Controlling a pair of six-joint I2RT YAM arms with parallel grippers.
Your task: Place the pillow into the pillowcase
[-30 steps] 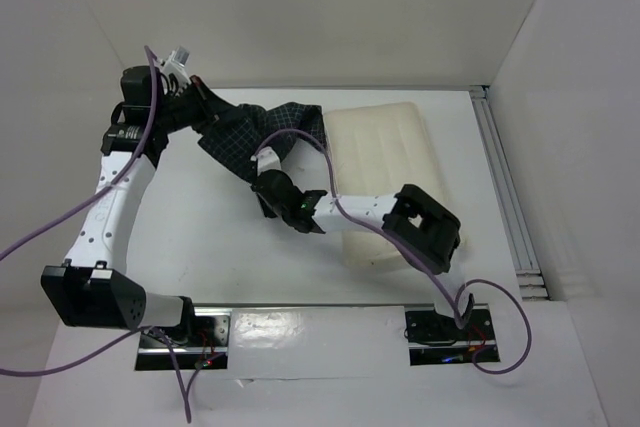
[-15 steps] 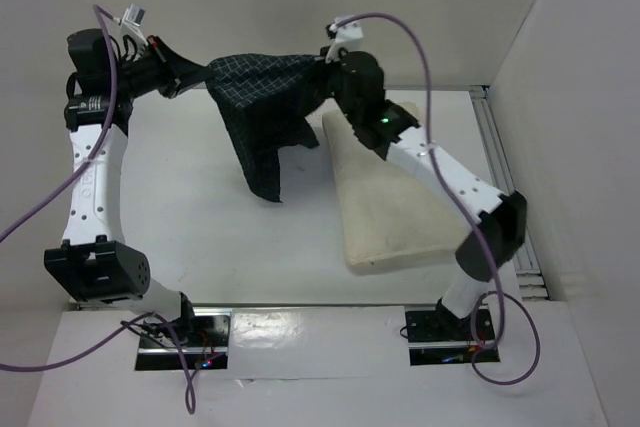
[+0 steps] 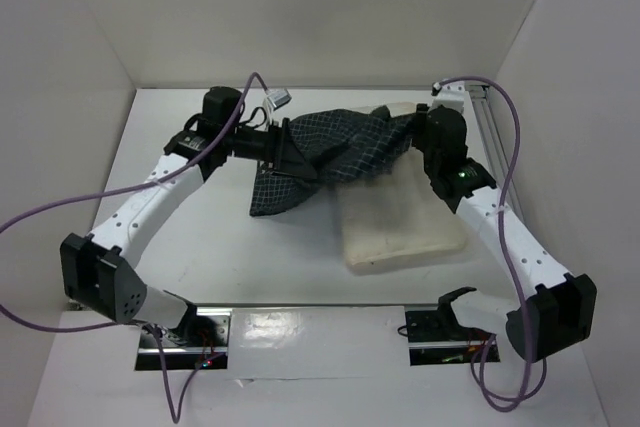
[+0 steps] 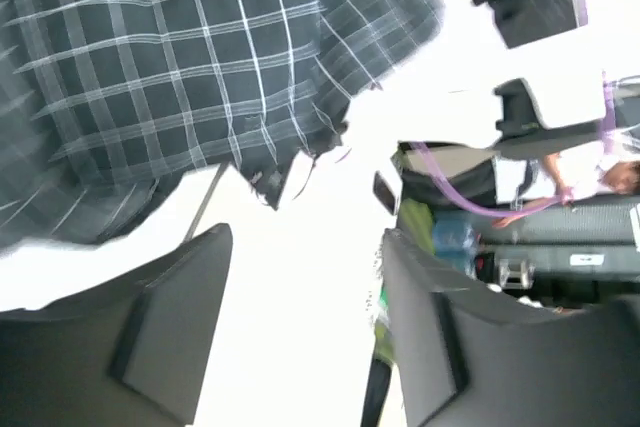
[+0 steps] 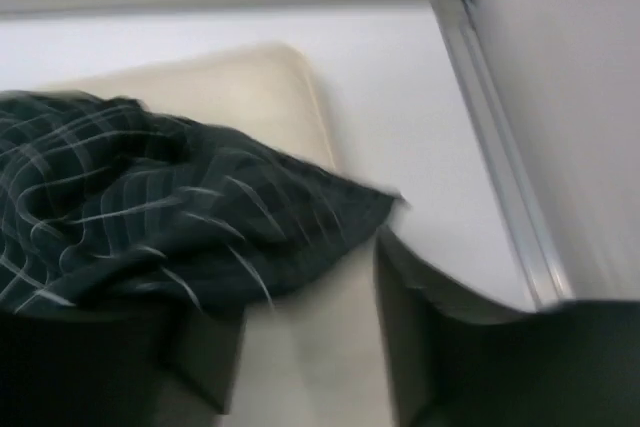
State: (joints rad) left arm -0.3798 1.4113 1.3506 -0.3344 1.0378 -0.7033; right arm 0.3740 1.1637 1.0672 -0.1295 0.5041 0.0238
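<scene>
The cream pillow (image 3: 400,232) lies lengthwise on the right half of the white table. The dark checked pillowcase (image 3: 335,147) is spread in the air from the middle of the table over the pillow's far end. My left gripper (image 3: 300,159) sits at its left end, open. In the left wrist view the left gripper (image 4: 305,247) has nothing between its fingers, and the pillowcase (image 4: 180,67) hangs just beyond them. My right gripper (image 3: 415,137) stands at the cloth's right end, open. In the right wrist view the right gripper (image 5: 305,292) shows bare pillow (image 5: 300,347) in its gap, with the pillowcase (image 5: 150,217) lapping over its left finger.
An aluminium rail (image 3: 497,162) runs along the table's right edge, close beside the right arm. White walls close in the back and both sides. Purple cables (image 3: 60,212) loop off each arm.
Both arms have moved to the right, and the right one has risen. The cloth now is in the air above the table and the pillow's far end, and both grippers have opened.
</scene>
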